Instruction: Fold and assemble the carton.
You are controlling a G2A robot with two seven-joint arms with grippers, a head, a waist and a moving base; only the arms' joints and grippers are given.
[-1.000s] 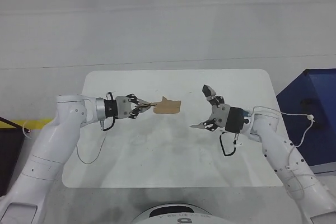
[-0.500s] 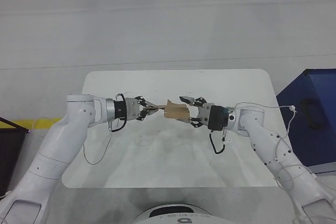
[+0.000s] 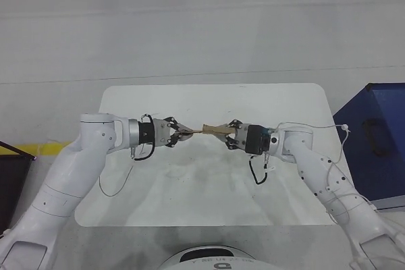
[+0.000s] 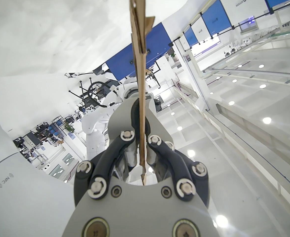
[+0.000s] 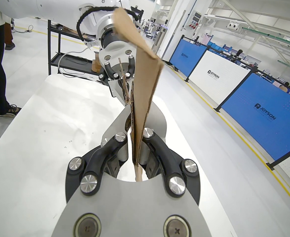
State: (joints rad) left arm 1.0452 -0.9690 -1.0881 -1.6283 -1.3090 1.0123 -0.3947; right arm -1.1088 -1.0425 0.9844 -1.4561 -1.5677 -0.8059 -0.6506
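Right hand [image 3: 229, 136], now apparently on carton [image 3: 213, 128]

My right gripper [image 5: 136, 124] is pinching the carton [image 5: 145, 82] edge-on, both fingers pressed tight against the flat brown cardboard. It's held up above the white table [image 5: 48, 129], with one panel bowing out sideways. Across from me, the left gripper [image 5: 125, 88] clamps the far end. Blue and white partitions [image 5: 234, 82] line the floor beyond.
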